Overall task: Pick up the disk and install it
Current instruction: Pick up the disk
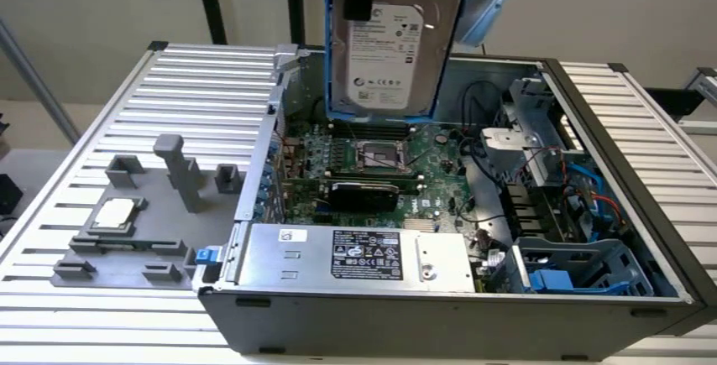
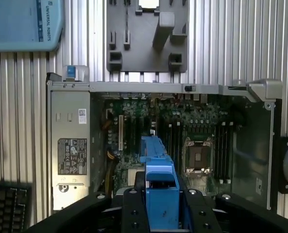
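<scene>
the exterior view shows the disk [image 1: 392,46] upright, white label facing out, hanging above the open computer case [image 1: 448,315]. the wrist view shows its blue carrier edge, the gripper [image 2: 161,206] fingers pinching it over the motherboard [image 2: 192,121]. a blue cover [image 2: 25,22] reads "universal robots".

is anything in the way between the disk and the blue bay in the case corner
Nothing visible does. The disk, clamped upright in the claw, hangs above the open case over the motherboard. The blue bay has an open top, with cables lying beside it.
</scene>
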Robot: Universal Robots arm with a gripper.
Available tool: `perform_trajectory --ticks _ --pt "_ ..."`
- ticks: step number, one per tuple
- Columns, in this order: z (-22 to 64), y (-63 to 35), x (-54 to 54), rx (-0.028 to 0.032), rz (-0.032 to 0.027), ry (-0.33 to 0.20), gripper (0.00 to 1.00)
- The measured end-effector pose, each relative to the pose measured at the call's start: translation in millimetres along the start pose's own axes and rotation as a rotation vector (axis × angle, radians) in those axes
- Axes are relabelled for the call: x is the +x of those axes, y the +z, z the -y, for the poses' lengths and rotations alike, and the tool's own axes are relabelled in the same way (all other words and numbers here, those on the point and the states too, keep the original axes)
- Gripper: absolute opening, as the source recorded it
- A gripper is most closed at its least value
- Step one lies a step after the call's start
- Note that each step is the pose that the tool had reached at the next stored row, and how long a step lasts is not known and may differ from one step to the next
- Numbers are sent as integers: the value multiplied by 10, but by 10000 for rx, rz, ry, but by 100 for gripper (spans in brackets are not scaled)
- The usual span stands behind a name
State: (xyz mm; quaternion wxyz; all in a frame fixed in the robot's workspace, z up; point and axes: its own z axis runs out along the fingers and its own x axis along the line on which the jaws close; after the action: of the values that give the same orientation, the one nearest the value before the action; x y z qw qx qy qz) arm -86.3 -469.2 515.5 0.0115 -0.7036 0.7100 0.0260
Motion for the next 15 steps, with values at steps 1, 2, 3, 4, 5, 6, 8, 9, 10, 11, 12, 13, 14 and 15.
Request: perform_trajectory --ticks 1,2,3,4,5,6,8,9,10,11,12,13,14,15 --pt "42 -1 10 1 1 1 0" --pt "88 -2 21 1 2 2 0" --pt "135 -4 32 0 1 1 0" --pt "181 -5 42 0 1 1 0" --pt "228 -7 53 1 1 1 0" --pt "271 -8 63 0 1 1 0" --pt "363 -11 85 1 2 1 0" --pt "408 -13 96 1 1 2 0" --pt "456 -15 107 0 1 1 0" --pt "501 -16 119 1 2 1 0" --pt "546 -17 131 1 1 1 0" --pt "591 -19 143 0 1 0 0" --pt "638 -20 157 1 1 1 0" --pt "684 -22 171 0 1 1 0"
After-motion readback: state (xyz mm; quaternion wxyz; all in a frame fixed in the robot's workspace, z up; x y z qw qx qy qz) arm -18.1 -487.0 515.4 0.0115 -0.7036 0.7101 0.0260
